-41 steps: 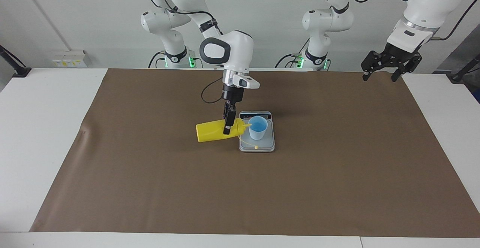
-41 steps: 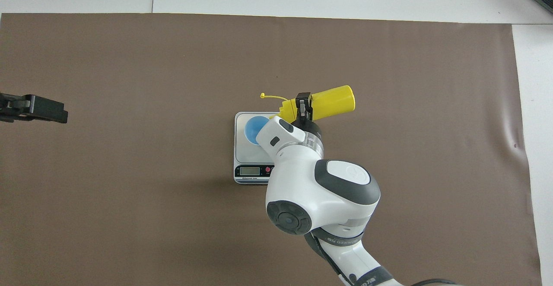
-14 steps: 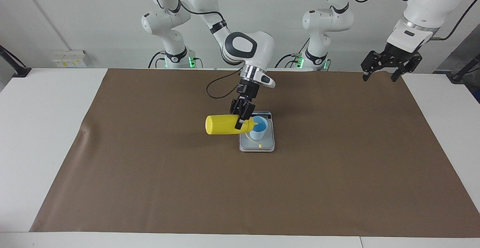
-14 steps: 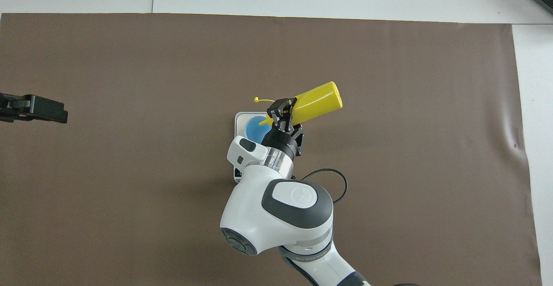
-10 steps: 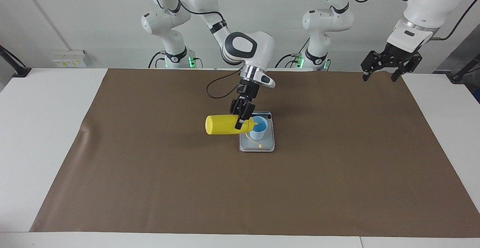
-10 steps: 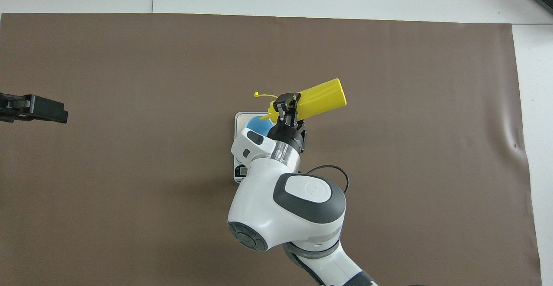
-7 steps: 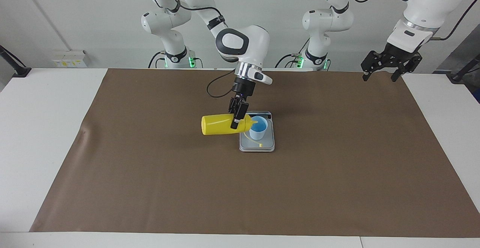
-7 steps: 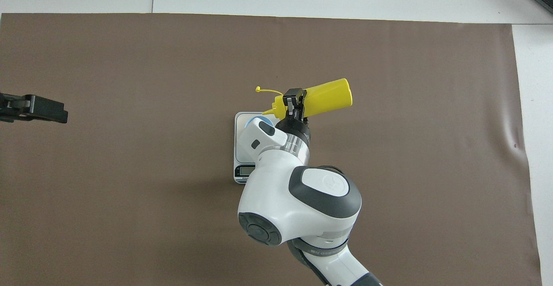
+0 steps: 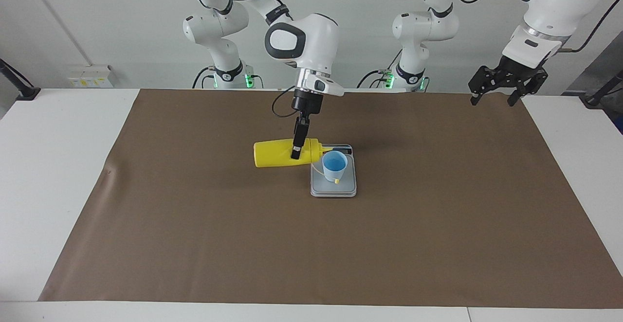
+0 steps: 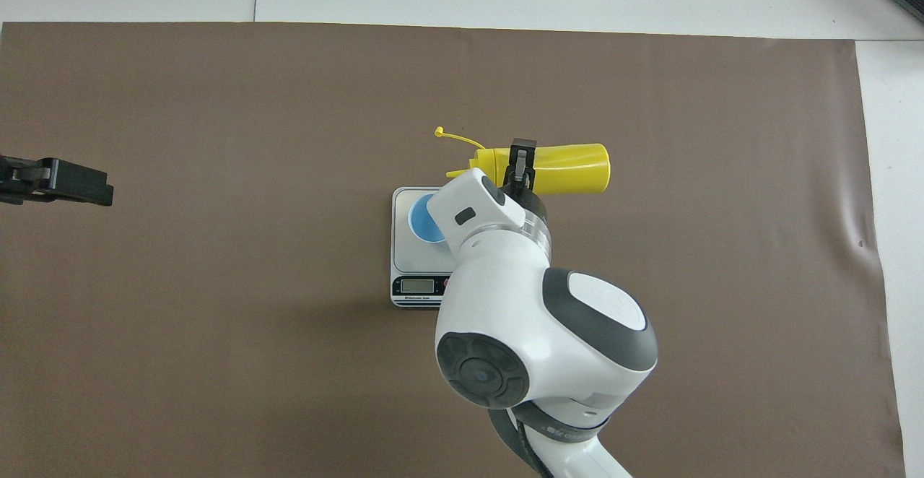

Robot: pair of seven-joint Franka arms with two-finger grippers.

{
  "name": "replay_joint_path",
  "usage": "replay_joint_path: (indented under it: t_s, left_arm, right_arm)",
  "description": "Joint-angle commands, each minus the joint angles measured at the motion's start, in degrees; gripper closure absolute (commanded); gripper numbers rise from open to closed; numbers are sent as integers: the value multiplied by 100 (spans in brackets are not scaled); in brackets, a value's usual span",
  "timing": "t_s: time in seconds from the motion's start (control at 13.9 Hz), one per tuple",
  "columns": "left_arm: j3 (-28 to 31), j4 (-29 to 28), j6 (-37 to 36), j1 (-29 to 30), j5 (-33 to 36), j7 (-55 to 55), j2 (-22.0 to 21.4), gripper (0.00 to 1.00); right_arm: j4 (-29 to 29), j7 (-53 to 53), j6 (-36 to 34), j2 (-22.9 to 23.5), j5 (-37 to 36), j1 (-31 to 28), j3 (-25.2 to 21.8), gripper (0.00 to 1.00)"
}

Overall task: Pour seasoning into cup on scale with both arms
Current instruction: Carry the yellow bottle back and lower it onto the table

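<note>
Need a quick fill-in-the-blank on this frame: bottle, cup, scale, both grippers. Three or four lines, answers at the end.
1. The right gripper is shut on the yellow squeeze bottle, which lies on its ____.
2. The light blue cup stands on the ____.
3. The bottle's nozzle points toward the ____.
4. The left gripper waits at its own end of the table, its fingers ____.

Answers: side; scale; cup; open

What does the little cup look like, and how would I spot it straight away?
Find the brown mat; mid-mat lies a flat silver-grey scale. On its plate stands the cup, small, tapered, light blue. The yellow bottle beside it is held sideways in the air.
</note>
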Motion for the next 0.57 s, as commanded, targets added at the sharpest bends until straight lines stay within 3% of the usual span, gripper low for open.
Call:
replay_joint_path:
  t_s: [0.0,0.22,0.5]
  left_arm:
    - [-32,-187,54,92,-90,35,-159,0]
    - [-32,-187,54,92,-90,35,-159,0]
    - [-32,-187,54,92,-90,35,-159,0]
  right_arm:
    - [-91,-596,42,-344,1130,-430,47,100]
    - [-82,-1702,60,-555,2929,-1036,47,100]
    - [-99,-3986,297,-547,5567,-1941,29,100]
